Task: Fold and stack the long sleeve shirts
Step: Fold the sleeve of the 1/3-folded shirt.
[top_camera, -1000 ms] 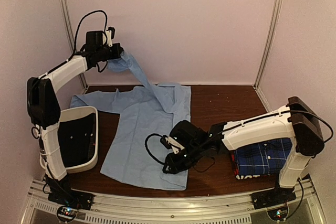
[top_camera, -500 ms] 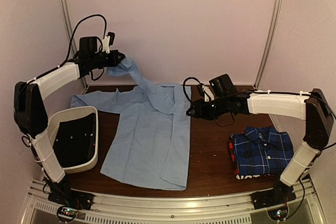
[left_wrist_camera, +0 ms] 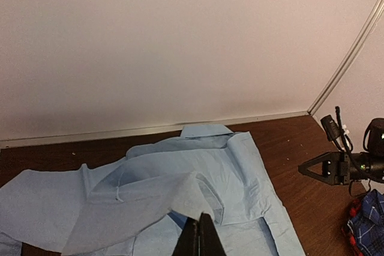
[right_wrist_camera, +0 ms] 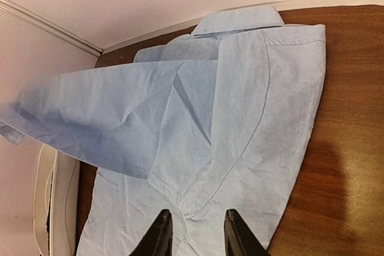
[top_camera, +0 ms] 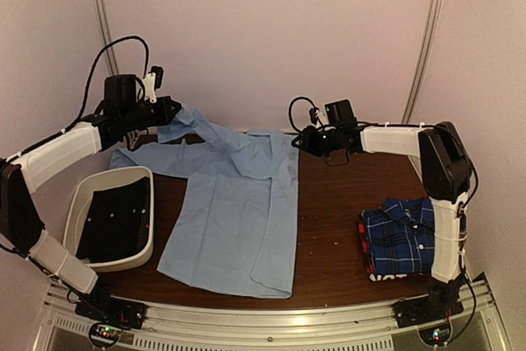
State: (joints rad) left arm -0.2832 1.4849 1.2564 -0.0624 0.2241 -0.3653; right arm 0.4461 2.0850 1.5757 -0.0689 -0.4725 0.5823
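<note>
A dark brown wooden table (top_camera: 345, 195) fills the bottom of a small booth. Plain pale pink walls close it in: a far wall (top_camera: 271, 39), a left wall (top_camera: 41, 30) and a right wall (top_camera: 493, 80). A slim metal left post (top_camera: 102, 30) and right post (top_camera: 426, 39) stand in the far corners. A pale strip (left_wrist_camera: 120, 131) runs where the far wall meets the table. A ribbed metal rail (top_camera: 271, 334) spans the near edge. Tiny pale specks, perhaps dust, dot the wood. The light is soft and even.
</note>
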